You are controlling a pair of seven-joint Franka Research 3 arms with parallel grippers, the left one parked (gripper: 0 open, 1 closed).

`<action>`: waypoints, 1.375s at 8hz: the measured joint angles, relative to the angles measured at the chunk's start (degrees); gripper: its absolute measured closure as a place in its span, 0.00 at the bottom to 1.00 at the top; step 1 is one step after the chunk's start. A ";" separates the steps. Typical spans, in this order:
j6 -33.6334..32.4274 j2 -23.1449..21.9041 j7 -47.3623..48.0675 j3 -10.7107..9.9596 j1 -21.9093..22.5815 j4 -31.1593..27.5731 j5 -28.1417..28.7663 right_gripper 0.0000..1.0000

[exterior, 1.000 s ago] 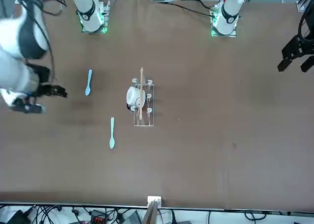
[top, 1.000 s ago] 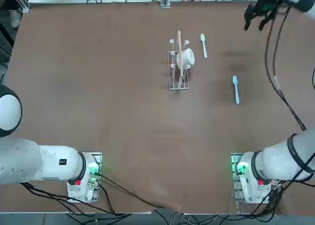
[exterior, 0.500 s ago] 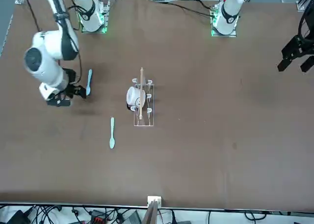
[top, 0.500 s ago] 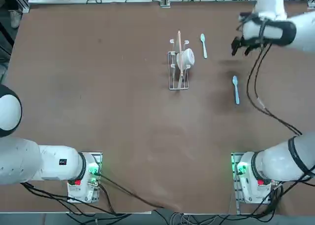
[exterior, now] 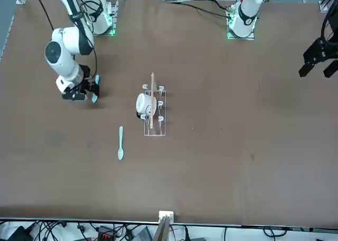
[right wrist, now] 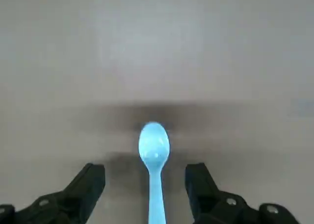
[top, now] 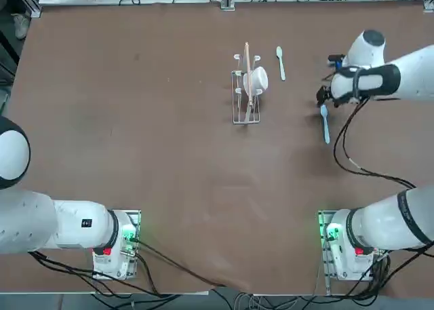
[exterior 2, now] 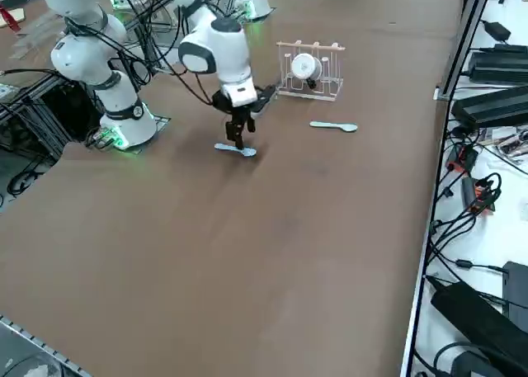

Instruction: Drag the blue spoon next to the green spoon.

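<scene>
Blue spoon (top: 325,125) lies flat from above, well apart from the wire rack (top: 246,91); we see the green spoon (top: 280,62) just beside that rack. At the wrist, our right gripper (right wrist: 147,192) straddles the spoon's neck, fingers spread, holding nothing.

A brown bench (top: 135,120) fills the view. Near its far middle stands a small wire rack (top: 246,96) (exterior: 153,112) (exterior 2: 309,82). A white cup (top: 258,79) (exterior: 143,104) (exterior 2: 305,66) hangs on the rack, and a thin wooden stick (top: 248,69) (exterior: 152,101) lies along the rack's top. Black cables (exterior 2: 470,187) and dark boxes (exterior 2: 495,105) line the pale strip beyond the bench's far edge.
</scene>
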 joint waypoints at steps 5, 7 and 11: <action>1.19 -0.24 0.10 -0.18 -0.08 -4.06 0.00 0.00; 2.73 1.19 0.10 -0.19 -0.11 -4.39 0.00 0.00; 4.93 4.13 0.11 -0.20 -0.12 -4.39 0.00 0.03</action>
